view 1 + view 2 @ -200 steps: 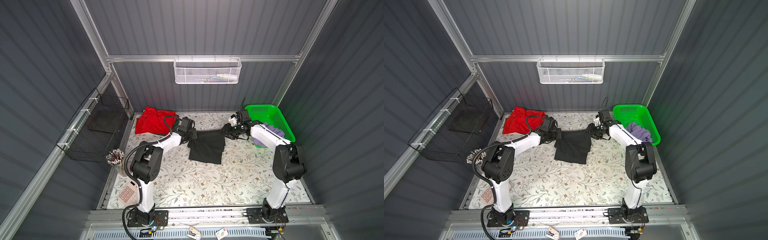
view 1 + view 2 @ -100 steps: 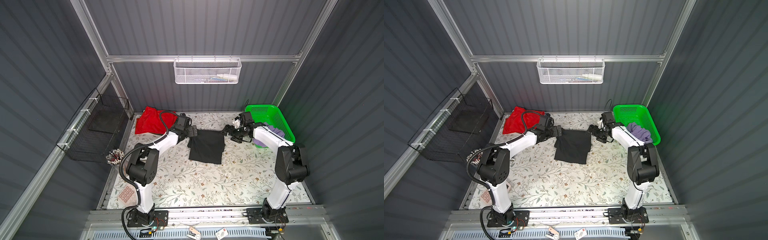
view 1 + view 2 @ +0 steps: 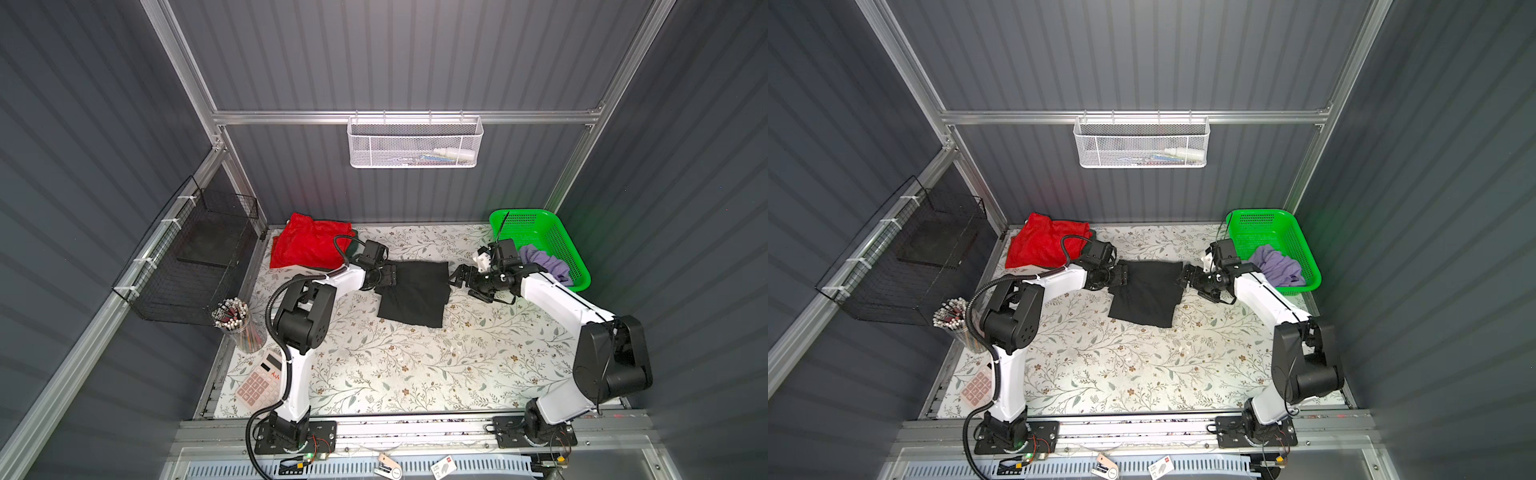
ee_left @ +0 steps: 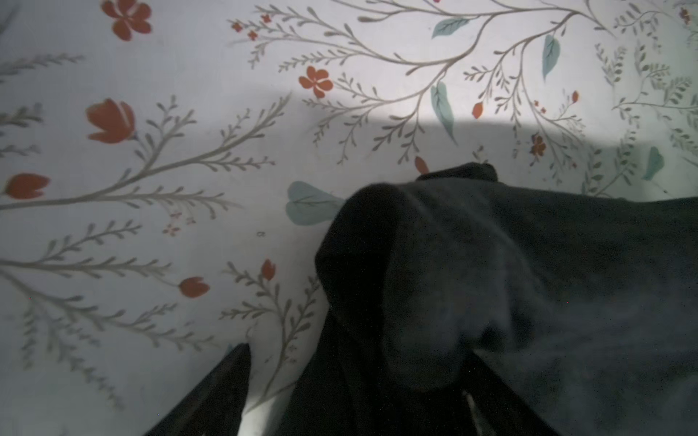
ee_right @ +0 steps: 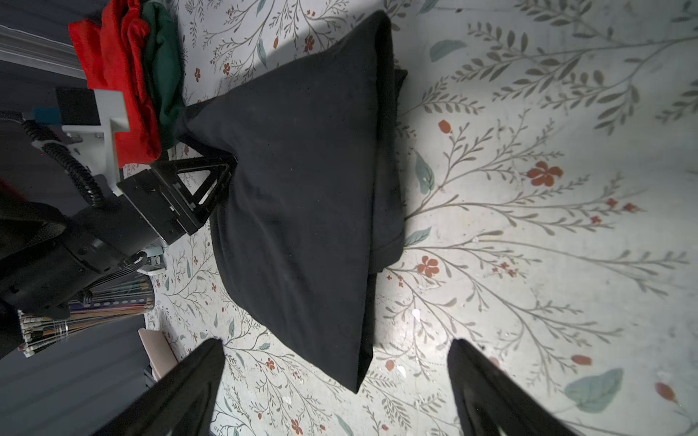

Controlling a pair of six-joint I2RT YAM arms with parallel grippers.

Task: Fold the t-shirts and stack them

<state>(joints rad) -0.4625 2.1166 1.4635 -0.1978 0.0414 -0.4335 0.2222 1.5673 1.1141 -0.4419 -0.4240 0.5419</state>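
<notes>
Black t-shirt (image 3: pixel 415 291) is lying folded flat on the floral table (image 3: pixel 395 365), upper middle of both top views. Left gripper (image 3: pixel 388 275) is sitting at its left edge, jaws apart, cloth bunching loosely between them, nothing pinched. Right gripper (image 3: pixel 457 279) is hovering just off the right edge, jaws spread wide, empty. Opposite edges probably suit a two-armed fold. Red t-shirt (image 3: pixel 307 245) and dark green t-shirt (image 5: pixel 162 75) are lying together at upper left. Lavender t-shirt (image 3: pixel 544 262) is sitting in the green basket (image 3: pixel 557 232).
</notes>
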